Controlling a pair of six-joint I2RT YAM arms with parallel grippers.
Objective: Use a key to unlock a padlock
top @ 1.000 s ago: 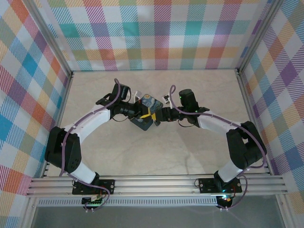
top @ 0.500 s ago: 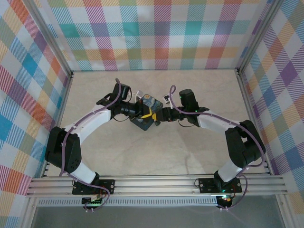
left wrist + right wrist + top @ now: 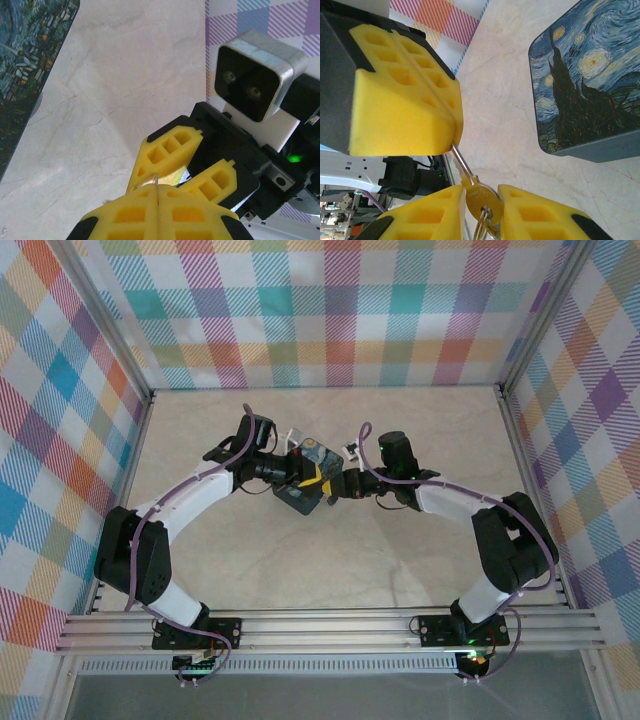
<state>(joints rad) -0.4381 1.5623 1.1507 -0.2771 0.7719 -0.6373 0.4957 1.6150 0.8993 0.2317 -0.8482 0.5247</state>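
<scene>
Night-sky box [image 3: 585,85] lies flat, brass key [image 3: 479,196] nearby.

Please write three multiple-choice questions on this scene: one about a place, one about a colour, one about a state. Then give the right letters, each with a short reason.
1. Where is the box?
A. Lying on the table
B. Hanging on the wall
C. Lifted in the air

2. What colour are the fingers of the left tool and the right tool?
A. Red
B. Yellow
C. White

3. In what state is the left tool?
A. Wide open
B. Shut on the blade of the key
C. Shut on the box

Answers:
1 A: the right wrist view shows it flat on the table, with nothing gripping it.
2 B: both wrist views show yellow fingers.
3 B: the thin blade comes out from between its closed fingers, while the right tool holds the round head.
</scene>
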